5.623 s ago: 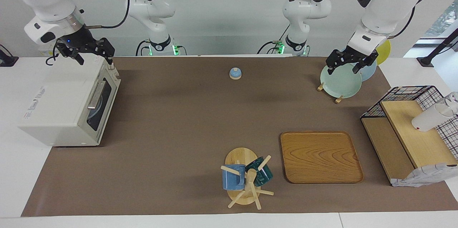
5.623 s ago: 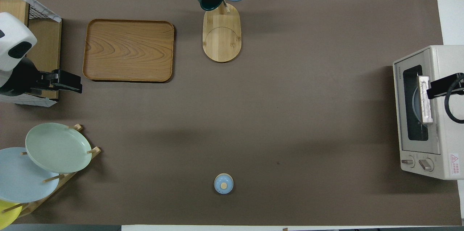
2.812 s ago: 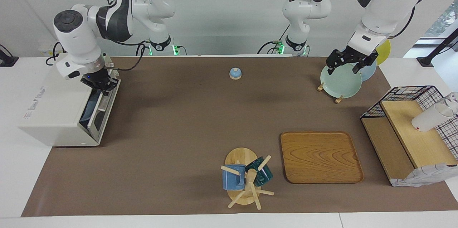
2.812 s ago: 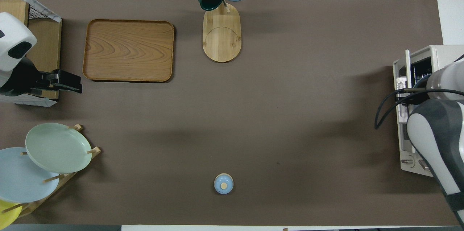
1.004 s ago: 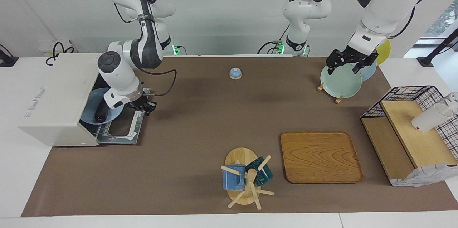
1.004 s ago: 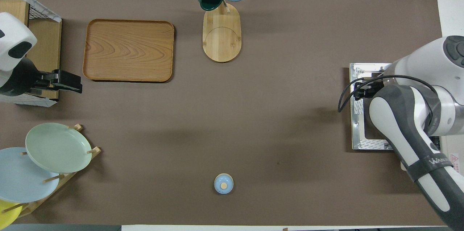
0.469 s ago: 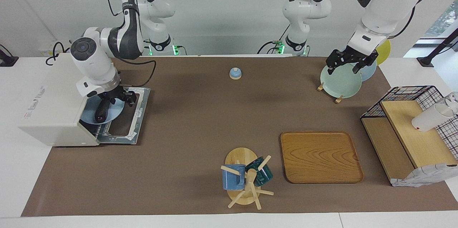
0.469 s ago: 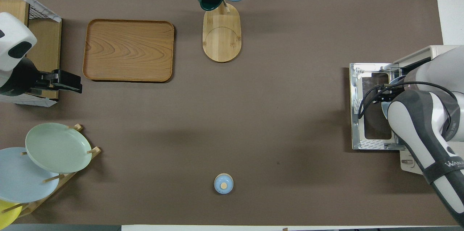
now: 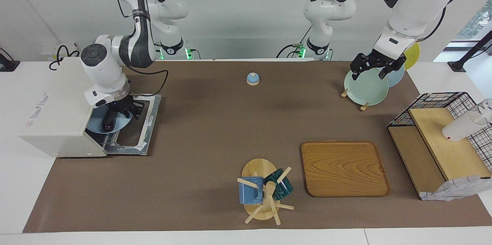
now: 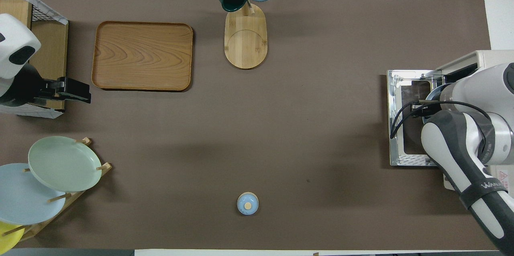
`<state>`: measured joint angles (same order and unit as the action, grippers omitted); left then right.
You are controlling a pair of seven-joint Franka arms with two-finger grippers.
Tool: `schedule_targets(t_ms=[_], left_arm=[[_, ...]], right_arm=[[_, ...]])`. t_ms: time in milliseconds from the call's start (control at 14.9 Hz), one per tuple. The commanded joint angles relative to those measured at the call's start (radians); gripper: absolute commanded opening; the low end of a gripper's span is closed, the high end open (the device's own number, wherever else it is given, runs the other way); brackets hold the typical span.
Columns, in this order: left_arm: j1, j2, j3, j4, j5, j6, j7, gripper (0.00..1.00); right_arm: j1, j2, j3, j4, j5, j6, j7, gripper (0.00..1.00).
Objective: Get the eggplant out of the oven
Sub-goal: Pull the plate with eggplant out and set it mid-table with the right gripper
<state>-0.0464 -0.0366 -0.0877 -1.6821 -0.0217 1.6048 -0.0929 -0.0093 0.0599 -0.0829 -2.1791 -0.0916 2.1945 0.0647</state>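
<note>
The off-white oven (image 9: 54, 110) stands at the right arm's end of the table, its door (image 9: 144, 122) folded down flat on the mat. A light blue plate (image 9: 96, 125) sits in the oven's mouth with the dark eggplant (image 9: 108, 122) lying on it. My right gripper (image 9: 125, 110) is low over the plate, at the eggplant's end nearer the robots. In the overhead view the right arm (image 10: 461, 143) covers the plate and eggplant; the oven (image 10: 492, 58) and door (image 10: 401, 83) show. My left gripper (image 9: 376, 67) waits open near the plate rack.
A plate rack with several plates (image 9: 365, 88) stands near the left arm. A wooden tray (image 9: 344, 168), a mug tree (image 9: 265, 191), a small blue lid (image 9: 252, 79) and a black wire basket shelf (image 9: 442, 137) are on the mat.
The right gripper pulled the oven door down, showing the plate and eggplant, then moved from the door's outer edge back over the plate. The left arm has not moved.
</note>
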Motion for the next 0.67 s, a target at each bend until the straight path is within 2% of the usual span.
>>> schedule_targets(t_ms=[0,134,268,402,603], left_arm=[[-0.003,-0.003,0.006,-0.001,-0.007,0.0,-0.004,1.0],[-0.004,-0.003,0.006,-0.001,-0.007,0.0,-0.004,1.0],[-0.004,-0.003,0.006,-0.001,-0.007,0.0,-0.004,1.0],[-0.003,-0.003,0.006,-0.001,-0.007,0.0,-0.004,1.0],[-0.004,-0.003,0.006,-0.001,-0.007,0.0,-0.004,1.0]], right_arm=[[0.0,-0.032,0.006,-0.031,-0.023,0.008,-0.081,0.0],[0.04,-0.028,0.012,0.007,-0.104,-0.051,-0.082,0.0],[0.125,-0.006,0.014,0.108,-0.119,-0.166,-0.071,0.0],[0.24,0.017,0.015,0.195,-0.123,-0.249,0.045,0.0],[0.392,0.044,0.017,0.281,-0.114,-0.303,0.232,0.0]])
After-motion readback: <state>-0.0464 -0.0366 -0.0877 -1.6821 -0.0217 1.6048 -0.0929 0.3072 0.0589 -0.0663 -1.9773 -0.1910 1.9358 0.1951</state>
